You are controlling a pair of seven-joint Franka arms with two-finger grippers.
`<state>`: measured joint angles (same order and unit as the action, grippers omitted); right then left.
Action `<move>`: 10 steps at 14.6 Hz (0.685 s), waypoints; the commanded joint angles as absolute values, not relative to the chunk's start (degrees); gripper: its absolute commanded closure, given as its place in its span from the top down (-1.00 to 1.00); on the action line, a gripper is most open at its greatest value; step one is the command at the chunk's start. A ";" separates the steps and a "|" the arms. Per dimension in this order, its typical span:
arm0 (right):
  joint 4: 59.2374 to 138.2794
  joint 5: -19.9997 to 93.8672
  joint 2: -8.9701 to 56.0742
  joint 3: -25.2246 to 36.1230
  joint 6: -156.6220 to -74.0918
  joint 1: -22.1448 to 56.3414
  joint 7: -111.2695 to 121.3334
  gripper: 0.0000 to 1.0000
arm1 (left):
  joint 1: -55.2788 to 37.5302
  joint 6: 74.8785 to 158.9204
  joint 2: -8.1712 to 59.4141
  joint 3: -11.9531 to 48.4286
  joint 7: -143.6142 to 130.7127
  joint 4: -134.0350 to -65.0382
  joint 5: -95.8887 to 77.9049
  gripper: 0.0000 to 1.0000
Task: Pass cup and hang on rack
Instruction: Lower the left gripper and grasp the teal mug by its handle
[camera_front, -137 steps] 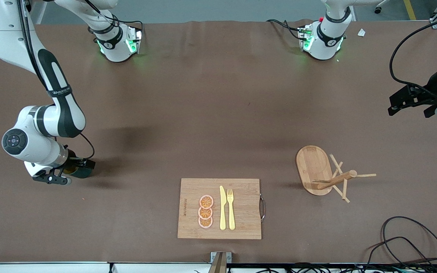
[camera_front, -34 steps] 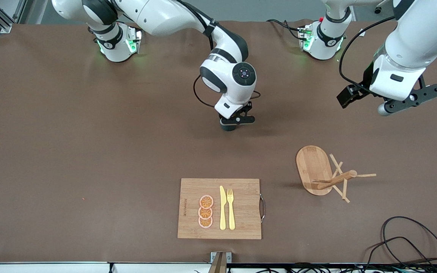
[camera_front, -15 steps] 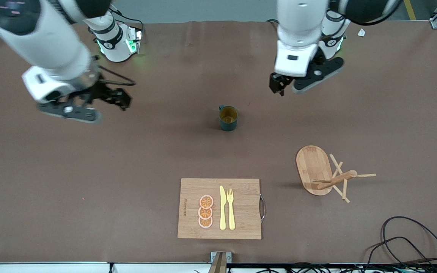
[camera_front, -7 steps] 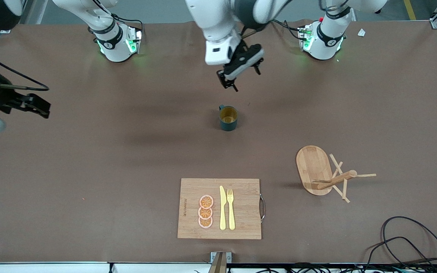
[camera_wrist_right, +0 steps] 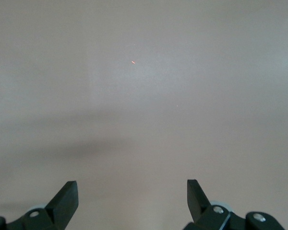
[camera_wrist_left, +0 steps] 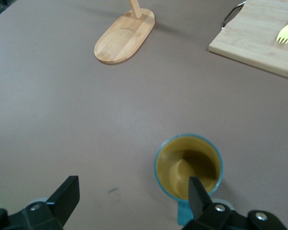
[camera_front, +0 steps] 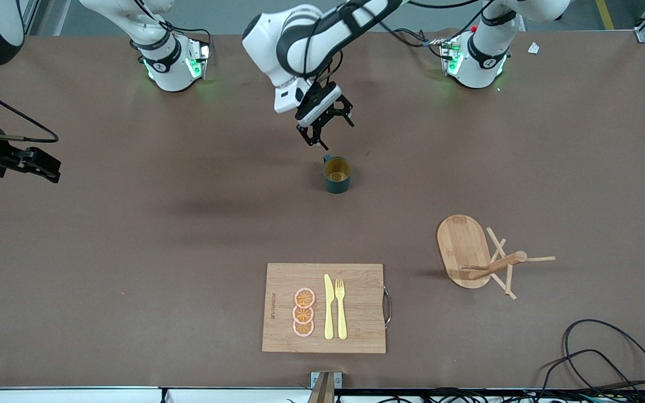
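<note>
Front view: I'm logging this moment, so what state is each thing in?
cup: upright, standing free on the table
rack: upright, pegs bare
left gripper: open, over the table beside the cup
right gripper: open, waiting at the right arm's end

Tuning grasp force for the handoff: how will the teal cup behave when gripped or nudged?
The cup looks rigid, so it likely won't deform between the open left pincer hovering over it. It stands upright and squat, so a nudge would probably slide it, not tip it. Its glossy wall may be slippery; the small handle could snag a finger.
</note>
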<state>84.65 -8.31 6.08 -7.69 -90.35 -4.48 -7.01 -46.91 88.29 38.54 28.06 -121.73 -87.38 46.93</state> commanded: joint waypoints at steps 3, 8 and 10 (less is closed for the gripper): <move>91.67 -2.92 0.26 -4.07 -95.88 -6.60 -3.52 1.00 | -49.83 90.52 47.10 27.43 -129.98 -85.61 54.05 1.00; 91.67 -0.18 -1.05 1.32 -97.12 -5.27 10.02 1.00 | -50.98 90.97 49.57 27.07 -129.90 -82.00 54.93 1.00; 91.67 -0.18 -1.76 1.49 -96.68 -5.19 9.85 1.00 | -50.98 90.97 49.31 27.07 -129.73 -81.91 54.93 1.00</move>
<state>89.39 -0.94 1.10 1.33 -96.48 -5.78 9.12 -50.05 91.20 48.86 27.74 -130.35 -83.52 54.01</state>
